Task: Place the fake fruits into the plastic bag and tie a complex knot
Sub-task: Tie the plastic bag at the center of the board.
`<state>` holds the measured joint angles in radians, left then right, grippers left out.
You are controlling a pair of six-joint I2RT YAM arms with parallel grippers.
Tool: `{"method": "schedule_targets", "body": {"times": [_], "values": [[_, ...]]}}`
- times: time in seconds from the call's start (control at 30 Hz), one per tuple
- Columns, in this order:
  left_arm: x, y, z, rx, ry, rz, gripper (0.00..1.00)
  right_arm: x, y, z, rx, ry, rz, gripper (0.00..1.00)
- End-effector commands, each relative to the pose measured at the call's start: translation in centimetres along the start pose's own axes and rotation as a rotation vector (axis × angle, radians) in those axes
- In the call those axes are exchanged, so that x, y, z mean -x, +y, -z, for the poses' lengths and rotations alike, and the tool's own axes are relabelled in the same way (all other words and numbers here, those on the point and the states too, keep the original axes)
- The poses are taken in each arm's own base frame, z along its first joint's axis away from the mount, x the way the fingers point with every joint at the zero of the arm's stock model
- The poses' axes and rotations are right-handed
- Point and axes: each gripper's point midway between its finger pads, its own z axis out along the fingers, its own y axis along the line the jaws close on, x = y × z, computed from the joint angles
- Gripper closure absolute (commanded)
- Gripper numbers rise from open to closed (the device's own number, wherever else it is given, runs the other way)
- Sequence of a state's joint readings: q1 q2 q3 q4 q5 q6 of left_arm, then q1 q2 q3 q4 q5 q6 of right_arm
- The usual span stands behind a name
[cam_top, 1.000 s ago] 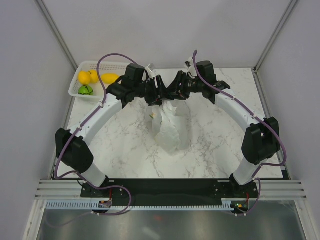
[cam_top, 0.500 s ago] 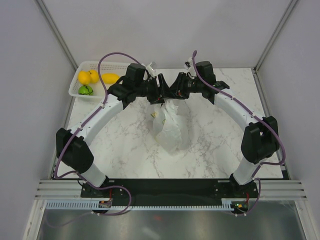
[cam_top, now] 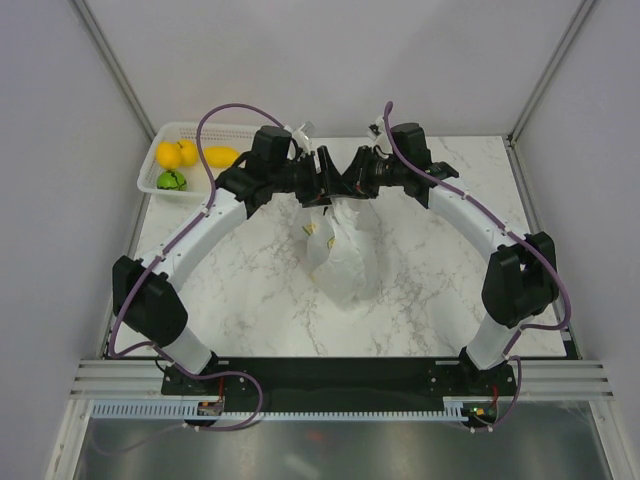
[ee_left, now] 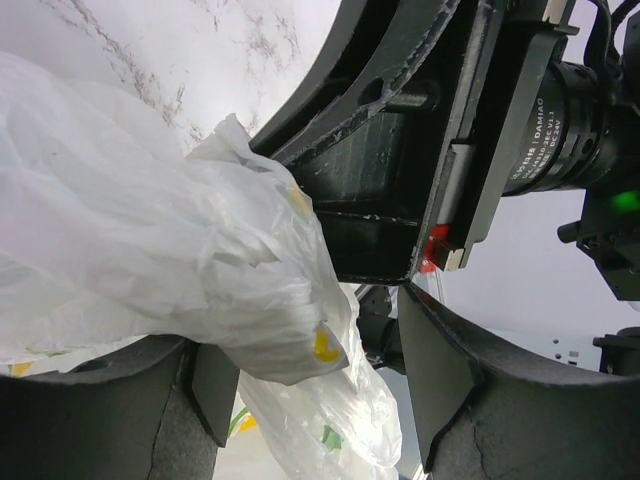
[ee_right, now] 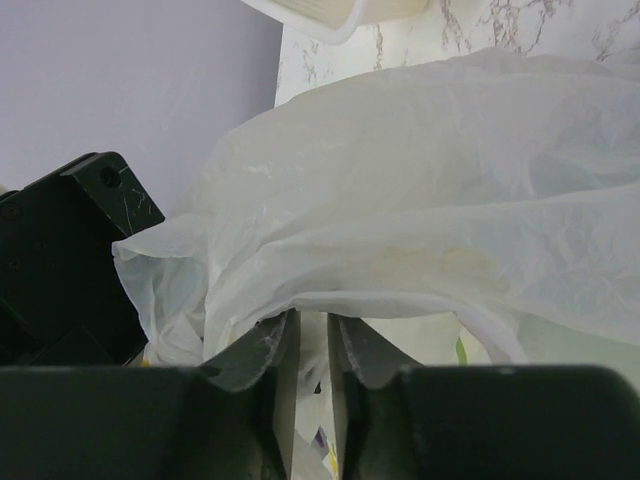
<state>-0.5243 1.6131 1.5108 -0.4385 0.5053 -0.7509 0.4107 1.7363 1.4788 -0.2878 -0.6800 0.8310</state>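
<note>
Well, my right claw (ee_right: 310, 328) pinched a fold of the plastic bag (cam_top: 343, 255); my left claw (ee_left: 320, 385) stood spread wide around it.

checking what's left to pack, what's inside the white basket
Yellow fruits and one green fruit lie in the basket; its right end is hidden behind the left arm.

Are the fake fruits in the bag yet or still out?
Some out: yellow fruits and a green one sit in the white basket. Bag contents: cannot tell.
</note>
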Motion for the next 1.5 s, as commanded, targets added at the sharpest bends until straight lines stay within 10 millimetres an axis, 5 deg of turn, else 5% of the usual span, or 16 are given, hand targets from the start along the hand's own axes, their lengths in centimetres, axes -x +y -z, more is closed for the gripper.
{"method": "schedule_targets", "body": {"times": [0.0,0.13,0.5,1.07,1.23,1.47], "values": [[5.2,-1.6,0.2,-0.032,-0.202,-0.091,0.32,-3.2,2.2,0.2,0.067,0.114,0.036,0.78],[5.7,-1.8,0.6,-0.036,-0.216,-0.104,0.31,-3.0,2.0,0.2,0.055,0.108,0.027,1.0],[4.6,-1.3,2.1,-0.018,-0.17,-0.093,0.27,-0.6,1.6,0.8,0.018,0.032,0.03,1.0],[2.6,-1.2,4.3,-0.016,-0.092,-0.059,0.23,-0.3,1.8,1.0,0.023,0.03,0.031,1.0],[2.6,-1.4,4.5,-0.025,-0.091,-0.061,0.23,-0.4,2.1,1.2,0.032,0.035,0.034,0.78],[1.4,-1.7,5.4,-0.016,-0.052,-0.009,0.23,-0.4,2.1,1.0,0.036,0.043,0.031,0.73]]}}
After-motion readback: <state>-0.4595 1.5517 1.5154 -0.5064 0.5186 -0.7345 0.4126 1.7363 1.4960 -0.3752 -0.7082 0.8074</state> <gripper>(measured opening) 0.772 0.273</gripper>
